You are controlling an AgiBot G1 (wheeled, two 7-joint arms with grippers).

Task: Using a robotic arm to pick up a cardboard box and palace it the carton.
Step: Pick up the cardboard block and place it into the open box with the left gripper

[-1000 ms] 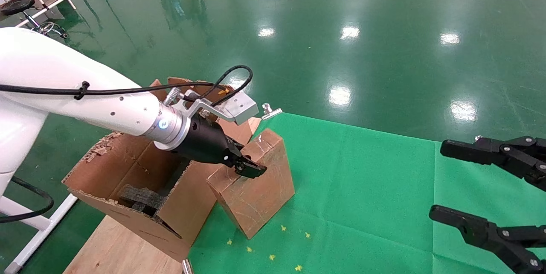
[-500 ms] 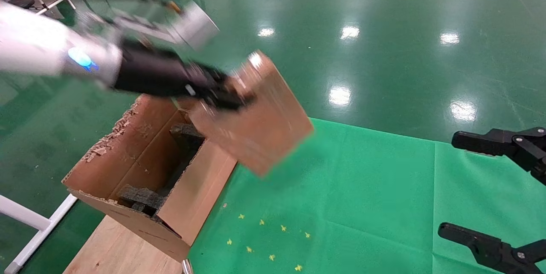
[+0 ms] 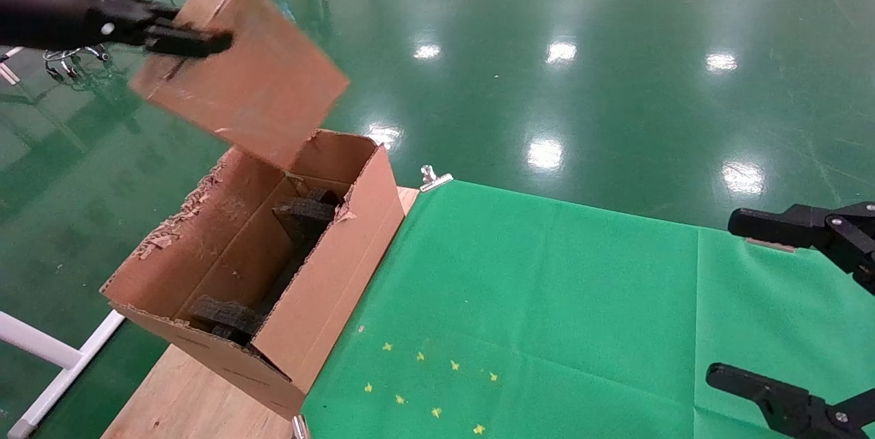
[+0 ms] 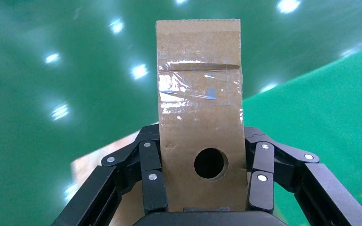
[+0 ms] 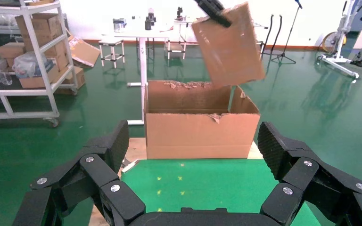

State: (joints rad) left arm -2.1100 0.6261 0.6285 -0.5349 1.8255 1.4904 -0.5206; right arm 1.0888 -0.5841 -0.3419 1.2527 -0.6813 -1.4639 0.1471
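Over the green floor (image 3: 615,29) at the table's left end: one green cloth (image 3: 547,302) on the table, bare wood (image 3: 178,398) showing at the left edge under the carton.

One carton (image 3: 328,295), open top, torn flaps, dark foam pieces (image 3: 301,213) inside. I count at least two foam chunks; more may be hidden.

One cardboard box (image 3: 253,76), airborne, tilted, hanging above the carton's far end and well clear of the rim. Not inside yet.

Left gripper (image 4: 206,186) clamped on the cardboard box; wrist view shows fingers (image 4: 152,183) pressed to both sides at the end with the round hole. From the head camera only the black end of the robotic arm (image 3: 61,15) is visible, upper left.

Right gripper (image 5: 195,162) parked over the cloth at the right, jaws spread wide, holding nothing.

Progress, my read: pick and lift done, roughly past halfway. Left to do: bring it over the opening, lower it, let go. Foam takes up part of the interior, so fit may be tight.
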